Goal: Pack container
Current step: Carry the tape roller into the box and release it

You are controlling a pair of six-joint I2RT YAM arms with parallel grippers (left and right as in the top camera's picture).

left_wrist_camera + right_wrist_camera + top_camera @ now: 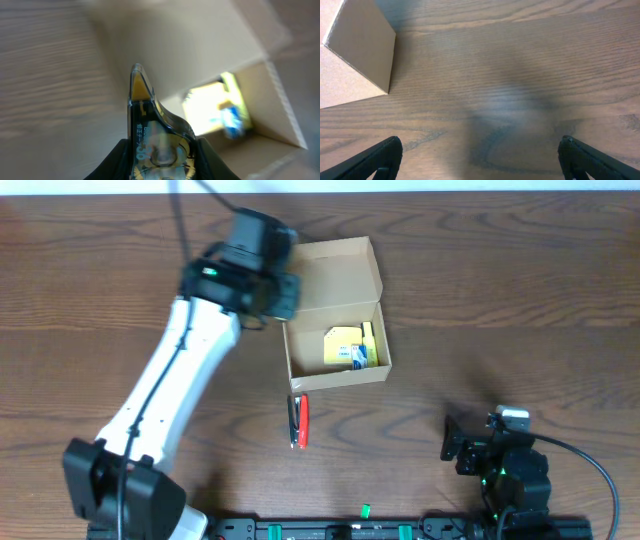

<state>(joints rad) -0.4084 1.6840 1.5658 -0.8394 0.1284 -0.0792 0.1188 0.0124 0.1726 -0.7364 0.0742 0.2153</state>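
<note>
The tan cardboard container point(335, 315) stands open at the table's upper middle, its flap lid folded back. Inside lie a yellow pad and a small blue-and-white item point(352, 350). My left gripper point(285, 292) hovers at the box's left wall, shut on a clear yellow correction-tape dispenser point(152, 130) with its tip pointing up. The box's inside point(270, 120) and the yellow pad point(210, 107) show to its right in the left wrist view. My right gripper point(480, 155) is open and empty over bare table at the lower right. The box corner point(357, 55) shows at its upper left.
A red and black pen-like tool point(299, 421) lies on the table just in front of the box. A small green item point(365, 508) sits at the front edge. The right arm's base point(505, 470) is at the lower right.
</note>
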